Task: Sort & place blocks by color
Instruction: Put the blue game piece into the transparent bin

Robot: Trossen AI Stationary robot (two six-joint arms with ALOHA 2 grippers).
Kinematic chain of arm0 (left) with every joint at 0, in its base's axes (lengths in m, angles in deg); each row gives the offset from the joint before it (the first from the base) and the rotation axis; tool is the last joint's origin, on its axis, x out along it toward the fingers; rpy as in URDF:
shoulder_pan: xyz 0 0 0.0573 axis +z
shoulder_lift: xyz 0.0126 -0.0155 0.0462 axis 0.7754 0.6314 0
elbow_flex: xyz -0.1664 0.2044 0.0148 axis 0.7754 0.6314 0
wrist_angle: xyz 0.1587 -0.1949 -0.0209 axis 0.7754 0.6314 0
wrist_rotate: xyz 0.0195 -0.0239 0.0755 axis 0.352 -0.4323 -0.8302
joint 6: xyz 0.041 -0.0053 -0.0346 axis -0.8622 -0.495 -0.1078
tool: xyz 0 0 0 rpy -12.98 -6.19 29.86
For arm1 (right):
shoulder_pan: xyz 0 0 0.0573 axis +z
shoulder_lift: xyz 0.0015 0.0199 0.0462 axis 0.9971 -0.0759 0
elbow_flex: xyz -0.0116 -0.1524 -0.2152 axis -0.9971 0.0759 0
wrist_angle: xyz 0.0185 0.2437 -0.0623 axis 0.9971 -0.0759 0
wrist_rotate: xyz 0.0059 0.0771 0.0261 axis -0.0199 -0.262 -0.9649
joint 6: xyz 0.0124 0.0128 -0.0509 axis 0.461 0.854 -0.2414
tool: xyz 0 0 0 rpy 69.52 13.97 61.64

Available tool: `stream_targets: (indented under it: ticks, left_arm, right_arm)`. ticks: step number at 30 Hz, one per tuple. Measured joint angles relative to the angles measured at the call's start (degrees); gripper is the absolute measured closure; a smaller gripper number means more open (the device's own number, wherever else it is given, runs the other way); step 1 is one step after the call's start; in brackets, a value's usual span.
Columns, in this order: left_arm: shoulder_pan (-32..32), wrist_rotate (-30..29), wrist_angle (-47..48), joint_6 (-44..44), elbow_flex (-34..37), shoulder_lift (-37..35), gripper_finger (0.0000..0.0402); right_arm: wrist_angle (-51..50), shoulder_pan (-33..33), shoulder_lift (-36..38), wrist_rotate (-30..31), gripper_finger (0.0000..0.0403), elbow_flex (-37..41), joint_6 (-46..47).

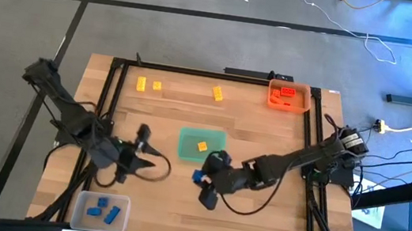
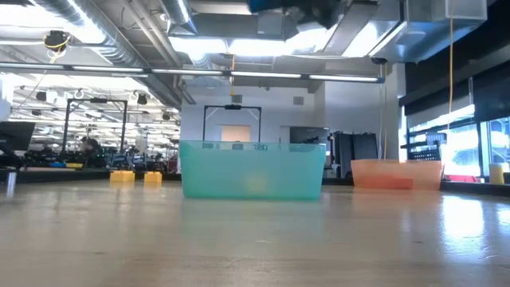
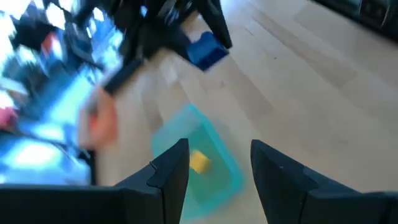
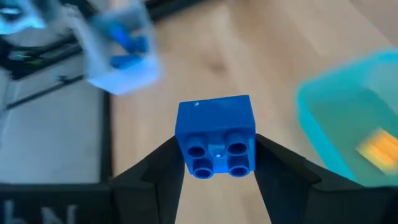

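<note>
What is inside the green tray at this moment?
The green tray holds one yellow block, lying loose on its floor. The high view shows no other block there; the right gripper hides its near corner.

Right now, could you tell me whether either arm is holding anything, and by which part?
The right gripper holds a blue block, jaws pinching its two opposite side faces, studs facing the wrist camera. The left gripper holds nothing.

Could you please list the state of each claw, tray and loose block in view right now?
Right claw: shut on blue block, held above the table.
Left claw: open, empty.
Green tray: holds one yellow block.
Orange tray: holds orange-red blocks.
Clear tray: holds blue blocks.
Three yellow blocks: loose on the table.
</note>
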Motion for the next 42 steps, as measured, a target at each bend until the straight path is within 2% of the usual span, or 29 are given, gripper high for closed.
stream_targets:
  ticks: [7, 11, 15, 28, 42]
  left_arm:
    - [1.73, 0.39, -9.66, -22.56, 0.0, 4.63, 0.024]
    - [3.48, 5.53, -15.22, -29.76, 0.02, 5.49, 0.024]
    - [6.15, 12.1, -18.92, -33.46, 0.02, 5.55, 0.024]
    - [12.77, 25.54, -22.53, -40.07, 0.05, 7.73, 0.024]
    - [15.12, 27.43, -23.34, -50.43, 0.09, 9.42, 0.024]
  right_arm:
    - [6.44, -3.14, 0.0, -8.94, 0.0224, 0.0, -5.64]
    - [7.12, -4.18, 0.0, -11.44, 0.0224, 0.0, -5.99]
    - [10.4, -4.89, 0.0, -13.36, 0.0224, 0.0, -8.56]
    - [12.76, -6.15, -0.26, -15.09, 0.0224, 0.0, -10.62]
    - [14.22, -6.4, -1.6, -16.46, 0.0224, 0.02, -10.16]
